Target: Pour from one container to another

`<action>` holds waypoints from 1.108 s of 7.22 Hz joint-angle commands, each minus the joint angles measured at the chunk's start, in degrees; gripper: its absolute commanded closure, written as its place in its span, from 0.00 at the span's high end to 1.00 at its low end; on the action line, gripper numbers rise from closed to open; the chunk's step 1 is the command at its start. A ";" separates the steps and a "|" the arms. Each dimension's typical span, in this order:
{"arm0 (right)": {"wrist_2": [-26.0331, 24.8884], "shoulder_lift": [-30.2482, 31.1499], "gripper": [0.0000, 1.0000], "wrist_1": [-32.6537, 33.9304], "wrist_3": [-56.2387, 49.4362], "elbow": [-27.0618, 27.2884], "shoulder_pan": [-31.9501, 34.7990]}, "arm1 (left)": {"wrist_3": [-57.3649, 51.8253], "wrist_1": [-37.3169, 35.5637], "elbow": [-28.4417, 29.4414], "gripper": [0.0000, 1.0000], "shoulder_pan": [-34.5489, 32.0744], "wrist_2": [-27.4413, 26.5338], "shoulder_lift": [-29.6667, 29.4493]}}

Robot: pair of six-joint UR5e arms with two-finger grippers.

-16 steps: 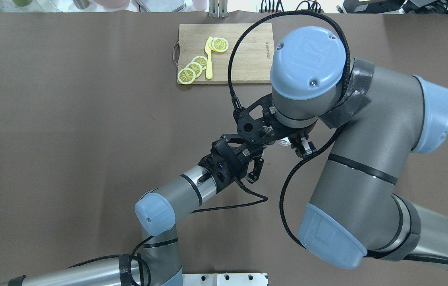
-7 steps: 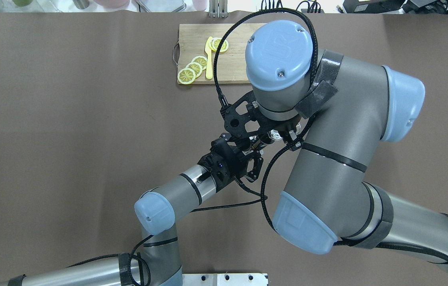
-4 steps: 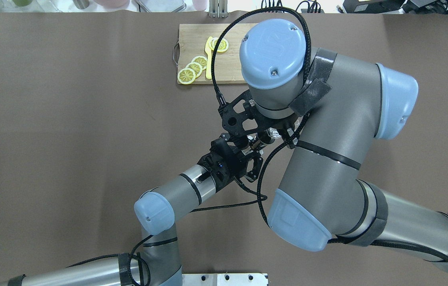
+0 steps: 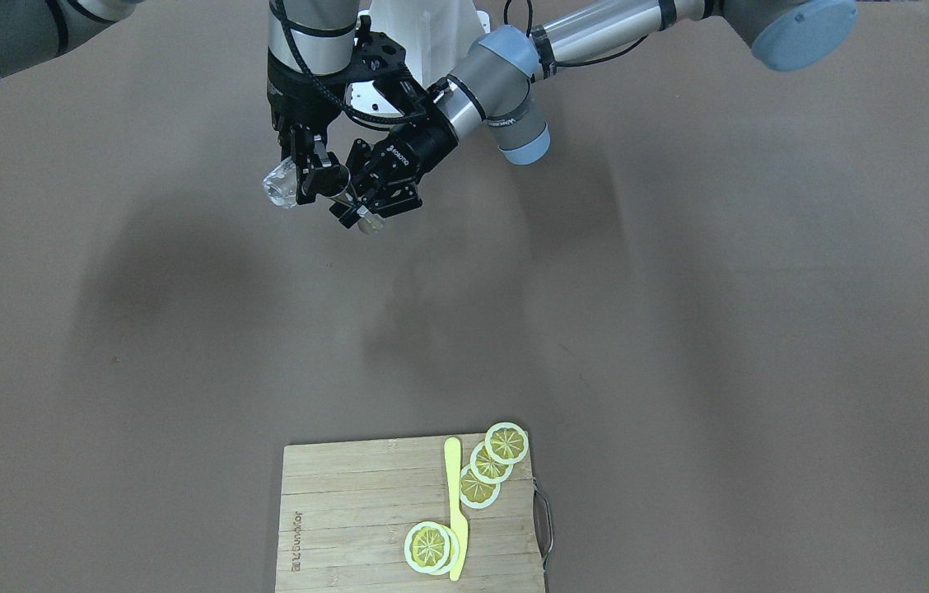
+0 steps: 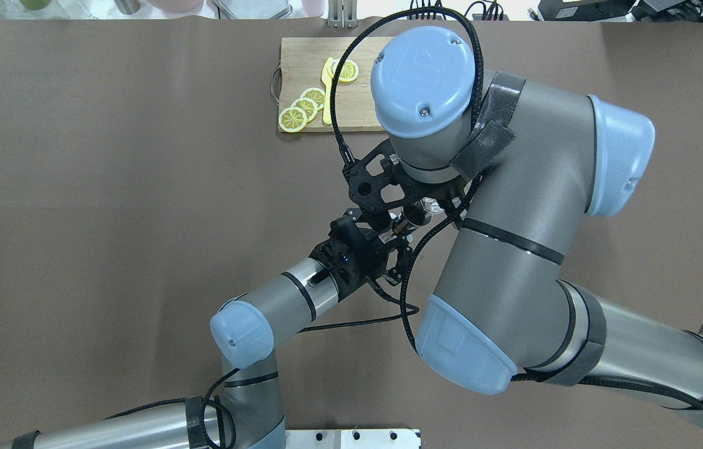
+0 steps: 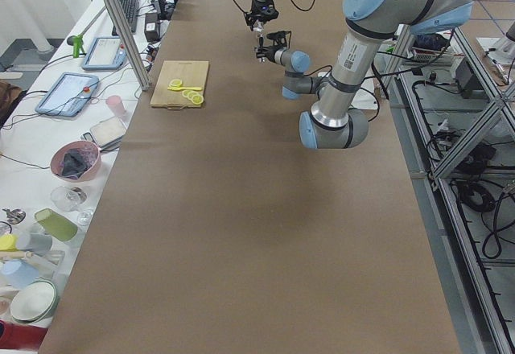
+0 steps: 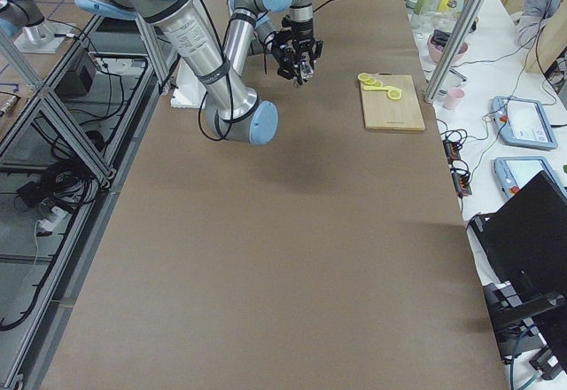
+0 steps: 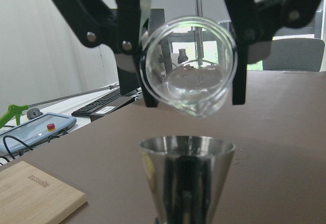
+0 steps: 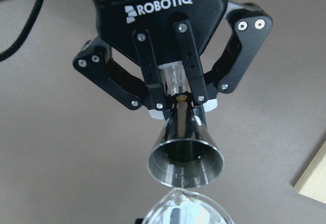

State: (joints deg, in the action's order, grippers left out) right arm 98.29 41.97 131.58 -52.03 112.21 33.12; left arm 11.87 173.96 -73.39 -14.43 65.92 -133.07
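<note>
My left gripper (image 9: pixel 178 101) is shut on the narrow stem of a steel cone-shaped jigger (image 9: pixel 186 157), which it holds mouth-up above the brown table. The jigger (image 8: pixel 186 175) sits low in the left wrist view. Just above and beyond it hangs a clear glass beaker (image 8: pixel 187 76), tipped on its side with the spout down toward the jigger's rim. My right gripper (image 4: pixel 310 175) is shut on this glass (image 4: pixel 279 186). No liquid stream shows. In the overhead view the right arm hides most of both containers.
A wooden cutting board (image 5: pixel 301 62) with lemon slices (image 5: pixel 305 107) and a yellow knife (image 5: pixel 327 93) lies at the table's far edge. Cups, bowls and tablets sit on the side bench (image 6: pixel 64 169). A person (image 7: pixel 545 0) is seated beyond that bench.
My right arm swung left and toward the far side, bringing the tipped glass over the jigger. The left arm and jigger held still.
</note>
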 commanded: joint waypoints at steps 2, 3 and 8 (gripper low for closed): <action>-0.81 -0.75 0.00 0.95 -0.09 -0.24 0.02 | 0.00 0.06 0.00 0.00 -0.07 0.00 0.00; -1.08 -0.92 0.00 1.22 -0.09 -0.32 0.02 | 0.00 0.06 0.00 0.00 -0.07 0.00 0.09; -1.34 -2.86 0.00 1.48 -0.09 -2.61 0.02 | 0.00 0.15 0.00 0.00 -0.51 0.00 0.18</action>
State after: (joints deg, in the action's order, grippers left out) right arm 97.08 39.53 133.00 -52.12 110.06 33.13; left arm 11.89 174.04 -73.39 -14.88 65.92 -132.92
